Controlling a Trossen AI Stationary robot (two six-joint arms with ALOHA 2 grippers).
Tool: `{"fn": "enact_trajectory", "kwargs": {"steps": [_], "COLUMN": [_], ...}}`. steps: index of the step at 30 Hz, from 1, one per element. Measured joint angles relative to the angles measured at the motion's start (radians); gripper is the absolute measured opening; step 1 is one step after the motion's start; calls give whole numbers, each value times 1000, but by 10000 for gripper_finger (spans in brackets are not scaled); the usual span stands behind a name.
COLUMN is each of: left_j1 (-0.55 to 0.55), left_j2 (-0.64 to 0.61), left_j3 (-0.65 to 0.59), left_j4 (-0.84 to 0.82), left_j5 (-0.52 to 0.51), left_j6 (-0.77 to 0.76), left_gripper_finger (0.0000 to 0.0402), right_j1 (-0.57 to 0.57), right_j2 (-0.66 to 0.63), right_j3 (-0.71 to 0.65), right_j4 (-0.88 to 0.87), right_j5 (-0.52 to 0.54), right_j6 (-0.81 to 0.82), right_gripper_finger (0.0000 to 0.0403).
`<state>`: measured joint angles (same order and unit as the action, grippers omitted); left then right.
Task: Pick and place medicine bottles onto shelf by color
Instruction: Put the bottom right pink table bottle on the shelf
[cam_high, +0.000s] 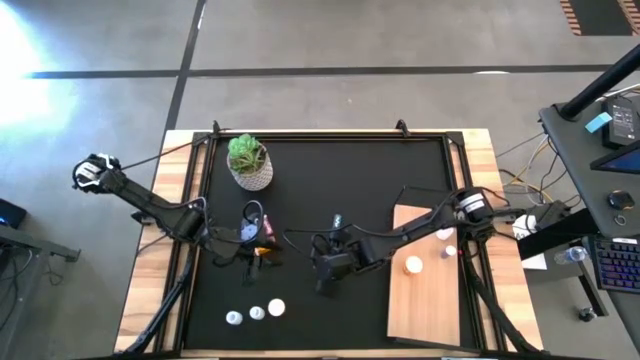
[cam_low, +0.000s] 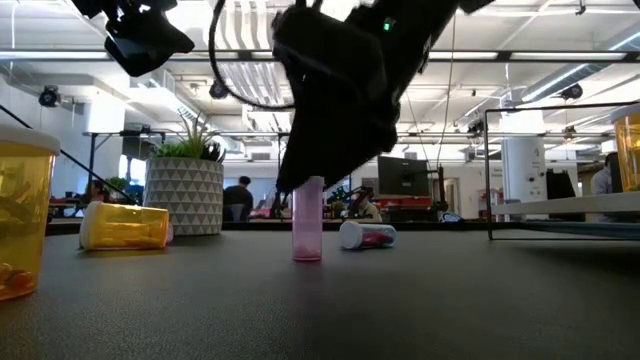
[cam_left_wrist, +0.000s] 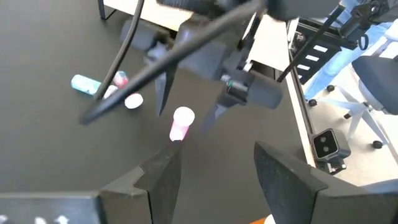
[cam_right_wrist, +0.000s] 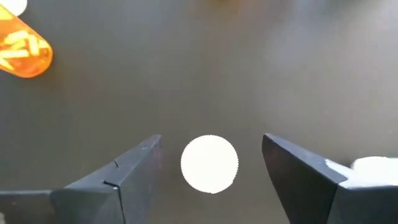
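A pink medicine bottle (cam_low: 307, 225) with a white cap (cam_right_wrist: 209, 163) stands upright on the black mat (cam_high: 300, 190). My right gripper (cam_right_wrist: 211, 165) is open above it, one finger on either side of the cap with a gap on both sides. My left gripper (cam_left_wrist: 217, 177) is open and holds nothing, raised near the mat's left middle (cam_high: 252, 236), over an orange bottle (cam_low: 125, 226) lying on its side. The shelf (cam_high: 425, 300), a pale board at the right, carries three white-capped bottles (cam_high: 413, 265).
A potted plant (cam_high: 249, 162) stands at the far left of the mat. Three small bottles (cam_high: 257, 313) sit in a row near the front edge. A teal bottle (cam_left_wrist: 84, 83) and another pink bottle (cam_low: 367, 235) lie on the mat. An amber bottle (cam_low: 20, 215) stands close to the low camera.
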<state>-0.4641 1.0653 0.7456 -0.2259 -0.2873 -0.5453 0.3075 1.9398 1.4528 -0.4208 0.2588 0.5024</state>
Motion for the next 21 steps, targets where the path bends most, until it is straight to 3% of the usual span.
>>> {"fn": "enact_trajectory", "kwargs": {"steps": [21], "left_j1": [0], "left_j2": [-1], "left_j3": [-4], "left_j4": [-1], "left_j5": [0], "left_j6": [1], "left_gripper_finger": [184], "right_j1": [-1], "right_j2": [10], "right_j3": [-1], "right_j4": [14], "right_j5": [-33], "right_j6": [14], "right_gripper_finger": [102]}}
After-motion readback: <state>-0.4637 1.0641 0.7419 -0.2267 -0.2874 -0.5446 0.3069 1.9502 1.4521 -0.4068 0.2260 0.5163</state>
